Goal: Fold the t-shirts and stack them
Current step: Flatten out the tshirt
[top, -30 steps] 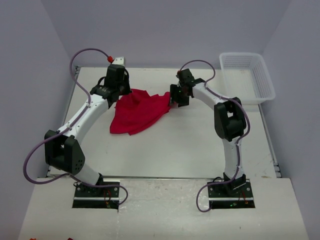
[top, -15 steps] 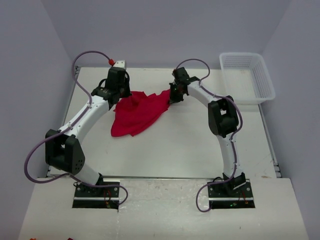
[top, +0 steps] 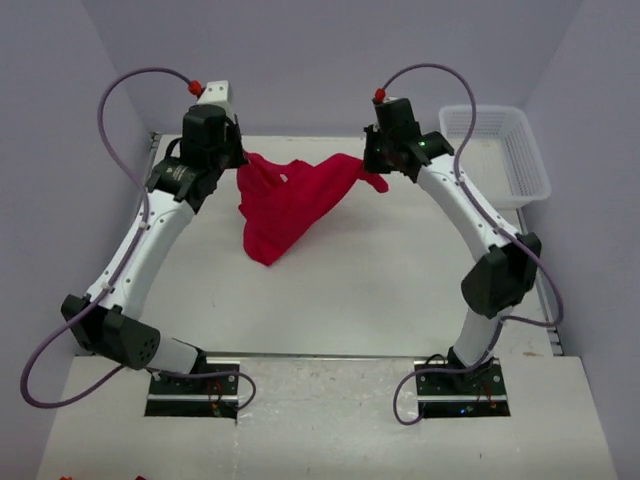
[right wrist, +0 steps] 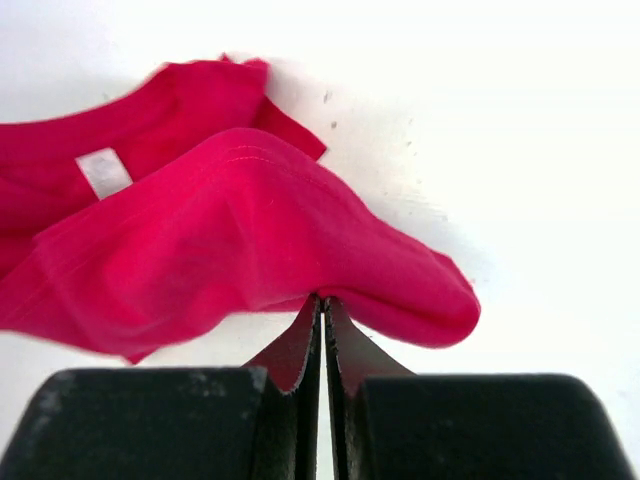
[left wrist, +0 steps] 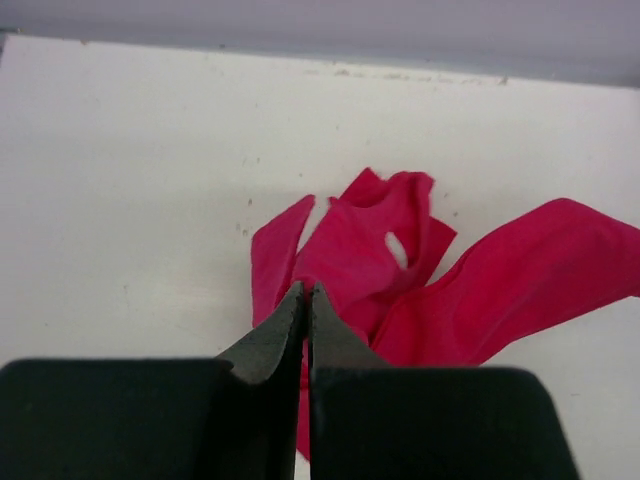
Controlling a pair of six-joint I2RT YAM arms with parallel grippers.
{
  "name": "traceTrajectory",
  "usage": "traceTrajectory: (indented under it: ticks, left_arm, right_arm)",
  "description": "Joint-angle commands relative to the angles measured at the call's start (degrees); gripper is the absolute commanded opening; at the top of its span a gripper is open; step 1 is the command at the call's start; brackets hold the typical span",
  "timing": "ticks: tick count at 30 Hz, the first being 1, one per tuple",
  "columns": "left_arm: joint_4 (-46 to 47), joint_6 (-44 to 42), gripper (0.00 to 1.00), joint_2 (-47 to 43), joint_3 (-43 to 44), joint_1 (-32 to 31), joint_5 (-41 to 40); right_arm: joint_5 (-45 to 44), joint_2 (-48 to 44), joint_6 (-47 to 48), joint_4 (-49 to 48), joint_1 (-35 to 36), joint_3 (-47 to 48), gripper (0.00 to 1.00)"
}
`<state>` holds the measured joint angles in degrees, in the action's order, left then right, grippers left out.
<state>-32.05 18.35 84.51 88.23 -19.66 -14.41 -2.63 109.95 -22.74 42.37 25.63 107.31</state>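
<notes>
Tabletop (top: 400, 280) was mostly bare white. The one red t-shirt (top: 290, 200) I could see was strung up between the two claws, bunched and twisted, and it sagged to a point below and between them. I couldn't tell if that low tip touched the tabletop. My worry: both grips looked like thin pinches on folds of cloth rather than on clean corners. If the arms pulled apart to spread it, one fold could slip out, or the shirt would stay twisted and the fold would come out lumpy. The white mesh basket (top: 535, 160) sat well off to the right claw's outer side, and it looked empty from above. Left claw (left wrist: 307, 300) was pressed together on red cloth, with the rest of the shirt ahead of its tips. Right claw (right wrist: 322, 305) was likewise pinching a rounded fold of the shirt. The small white neck label (right wrist: 104, 171) showed ahead and to the left of those tips.
</notes>
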Motion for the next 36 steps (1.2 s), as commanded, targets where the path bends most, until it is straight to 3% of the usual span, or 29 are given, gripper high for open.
traceTrajectory:
  ticks: [1,5,11,23,28,36]
  left_arm:
    - [-2.31,-2.61,0.0,-6.45,7.92,-0.29,-1.49]
    - [-6.26,-3.67,0.0,-9.18,13.81,-0.29,-1.93]
    - [-11.18,-4.02,0.0,-11.64,20.92,-0.29,-0.88]
    - [-16.99,-2.79,0.0,-18.32,29.01,-0.29,4.04]
    - [-18.75,-2.44,0.0,-19.21,37.52,-0.29,8.87]
    - [-12.25,-0.77,0.0,-23.07,41.49,-0.29,16.34]
  right_arm:
    - [-6.41,-10.97,2.88,3.68,0.3,-1.22,0.0]
    - [-11.6,-16.69,4.28,9.3,0.39,-1.05,0.0]
    - [-11.78,-26.53,3.76,12.73,0.47,-2.81,0.0]
    - [-16.0,-42.27,2.35,20.12,3.46,-5.62,0.0]
    - [-15.3,-47.28,2.44,20.91,5.57,-3.08,0.0]
    - [-7.65,-52.38,3.84,21.96,6.01,4.47,0.0]
